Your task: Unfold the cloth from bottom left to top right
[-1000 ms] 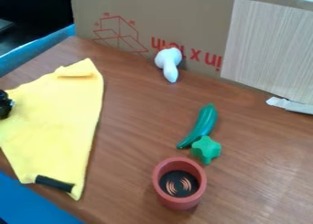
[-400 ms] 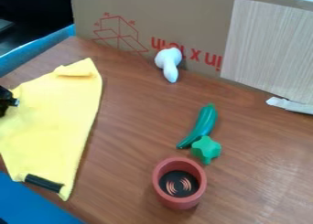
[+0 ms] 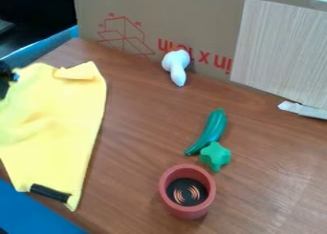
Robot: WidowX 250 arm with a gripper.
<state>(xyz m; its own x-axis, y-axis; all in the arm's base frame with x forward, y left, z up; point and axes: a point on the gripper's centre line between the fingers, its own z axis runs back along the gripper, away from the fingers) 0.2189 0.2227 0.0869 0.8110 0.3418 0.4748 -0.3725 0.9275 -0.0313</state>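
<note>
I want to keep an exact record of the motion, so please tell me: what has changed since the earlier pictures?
The pincer, at the left edge, moved toward the top of the picture. The yellow cloth's upper left part rose with it; whether it is gripped, I cannot tell. The black strip shifted slightly left overall. The red pot and white object stayed put.

1 cloth (image 3: 60, 128), 1 pot (image 3: 185, 212), 2 grn objs (image 3: 213, 128), 1 wht obj (image 3: 176, 63).

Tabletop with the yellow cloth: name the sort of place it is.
Probably a robot test or play table, not a working kitchen: a wooden tabletop holds toy-like green pieces beside a reddish cup, with a cardboard panel standing behind.
</note>
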